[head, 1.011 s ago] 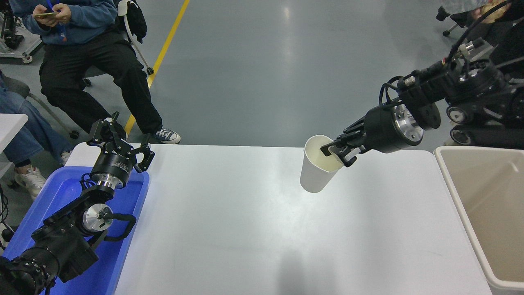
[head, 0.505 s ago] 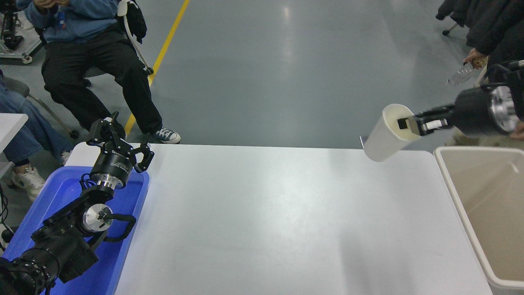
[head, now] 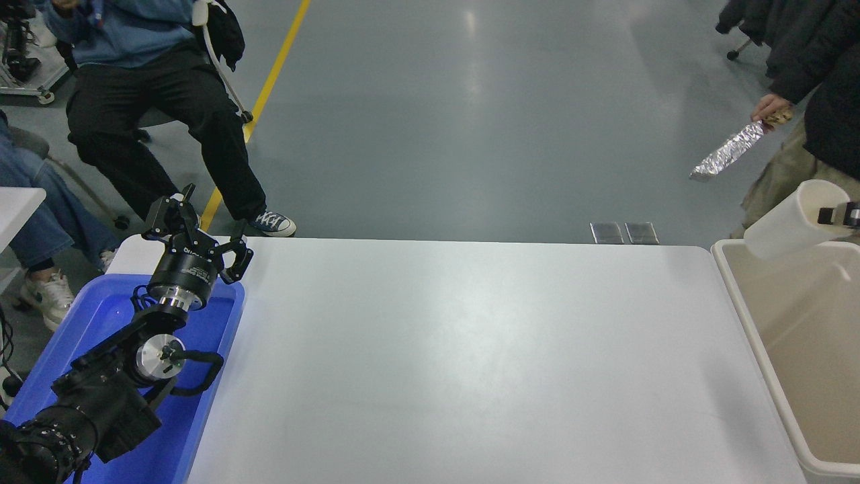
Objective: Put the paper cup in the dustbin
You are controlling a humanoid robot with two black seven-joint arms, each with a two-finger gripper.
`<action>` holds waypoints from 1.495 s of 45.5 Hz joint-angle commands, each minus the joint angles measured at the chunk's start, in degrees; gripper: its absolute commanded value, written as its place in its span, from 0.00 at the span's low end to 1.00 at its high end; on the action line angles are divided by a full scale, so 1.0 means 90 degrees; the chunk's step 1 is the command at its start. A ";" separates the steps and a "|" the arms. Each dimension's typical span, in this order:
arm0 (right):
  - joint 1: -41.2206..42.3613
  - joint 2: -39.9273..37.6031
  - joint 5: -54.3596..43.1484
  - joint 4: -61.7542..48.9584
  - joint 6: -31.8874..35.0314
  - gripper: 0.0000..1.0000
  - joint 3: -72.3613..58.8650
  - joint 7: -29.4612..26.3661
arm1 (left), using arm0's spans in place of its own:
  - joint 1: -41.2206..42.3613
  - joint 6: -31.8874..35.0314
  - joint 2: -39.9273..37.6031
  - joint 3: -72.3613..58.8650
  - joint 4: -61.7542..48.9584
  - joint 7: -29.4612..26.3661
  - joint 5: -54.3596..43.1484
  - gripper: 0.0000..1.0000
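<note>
The white paper cup (head: 789, 220) hangs tilted in the air at the right edge, over the far rim of the beige dustbin (head: 749, 323). My right gripper (head: 836, 215) is shut on the cup's rim; only its fingertips show at the picture's right edge, the rest of the arm is out of view. The dustbin stands just off the table's right end, and what shows of its inside holds nothing. My left gripper (head: 201, 232) is parked at the lower left over the blue tray, fingers open and empty.
A blue plastic tray (head: 222, 349) lies under the left arm at the table's left end. A seated person (head: 154, 87) is at the far left. A standing person's hand (head: 769, 107) at the far right holds a foil-wrapped object (head: 729, 151) near the dustbin.
My right gripper has carried the cup to the right, from above the table's far middle to over the dustbin's far rim. The arm has mostly left the picture. The left arm has not moved.
</note>
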 commanded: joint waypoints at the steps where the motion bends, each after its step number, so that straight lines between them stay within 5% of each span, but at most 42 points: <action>1: -0.1764 -0.0031 0.1113 -0.1267 -0.0023 0.00 0.0943 -0.0051 | -0.0001 -0.0001 0.0000 0.0000 -0.0001 0.0000 0.0000 1.00; 20: -0.3591 0.0525 0.3105 -0.2332 -0.0277 0.00 0.2008 -0.0120 | -0.0001 -0.0001 0.0000 0.0000 -0.0001 0.0000 0.0000 1.00; 40: -0.5650 0.2330 0.4658 -0.4517 -0.0502 0.00 0.3363 -0.0549 | 0.0009 -0.0001 0.0000 0.0000 -0.0001 0.0000 0.0000 1.00; 68: -0.6453 0.4158 0.4737 -0.5965 -0.1439 0.00 0.5816 -0.1418 | -0.0001 -0.0001 0.0000 0.0000 -0.0001 0.0000 0.0000 1.00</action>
